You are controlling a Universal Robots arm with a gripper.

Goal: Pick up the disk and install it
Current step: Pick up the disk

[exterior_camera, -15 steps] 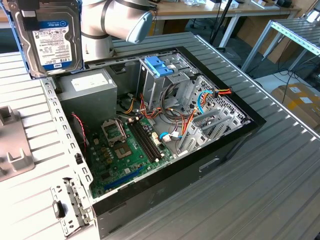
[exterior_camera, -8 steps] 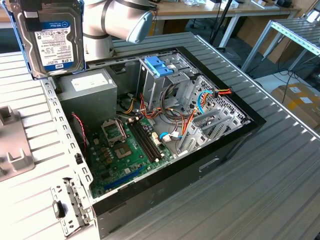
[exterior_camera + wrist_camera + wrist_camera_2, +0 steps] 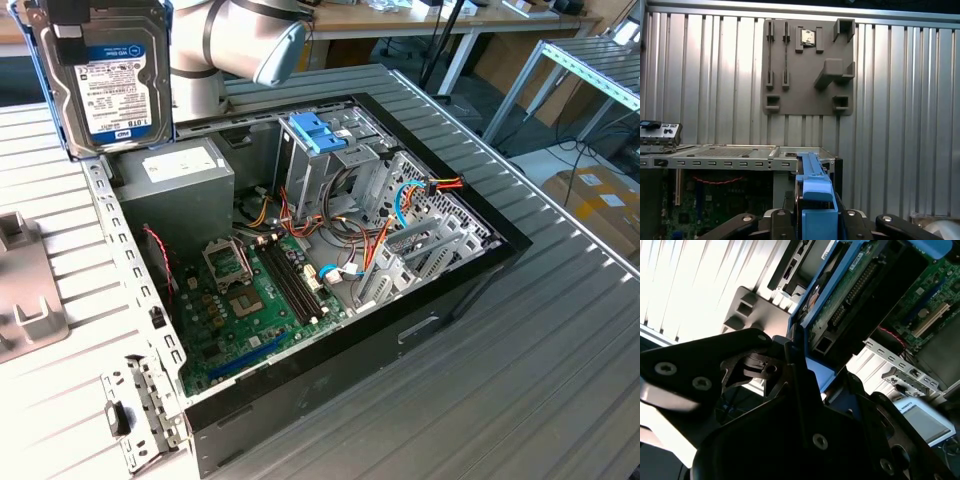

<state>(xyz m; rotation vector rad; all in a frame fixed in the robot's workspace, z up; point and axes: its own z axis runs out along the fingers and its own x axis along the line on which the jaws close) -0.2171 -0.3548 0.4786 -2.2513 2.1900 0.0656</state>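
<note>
Disk: the disk hangs upright at the exterior view's upper left, label facing the camera, lifted clear of the case and above its corner by the power supply.
Gripper: the gripper is clamped on the disk; in the first wrist view its dark fingers flank the blue side piece.
Arm: the grey arm sits just beside the disk, over the case's far edge.
Power supply: a grey box lies directly below the disk, filling that corner.
Drive cage: a metal cage with light-blue handles stands inside the case, well apart from the disk.
Cables: orange, blue and black cables run between the cage and the motherboard.
Case rim: a perforated metal flange lines the side nearest the disk.
Fixture plate: a grey slotted plate lies on the ribbed table beside the case.
Open room: the case is open on top; the space over the motherboard is unobstructed.
</note>
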